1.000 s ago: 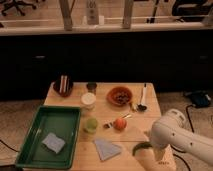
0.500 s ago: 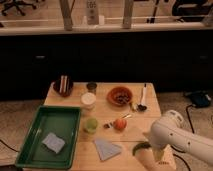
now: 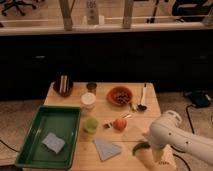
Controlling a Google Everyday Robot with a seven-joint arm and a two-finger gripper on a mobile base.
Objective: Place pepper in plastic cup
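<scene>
Currently pepper point(image 3: 140, 147) slim, curved, dark green; gripper point(image 3: 151, 155) just beside it.

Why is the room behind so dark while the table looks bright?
Camera view: overhead light brightens the wooden table, the dark cabinets behind lie in shade; the white arm glares brightest, and the gripper under it, by the pepper at the table's front right, looks dimmer.

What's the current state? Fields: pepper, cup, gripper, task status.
pepper: front right of the table, at the gripper, not in the cup
plastic cup: upright, between the green tray and the orange fruit
gripper: low over the table's front right corner, by the pepper
task status: not done
</scene>
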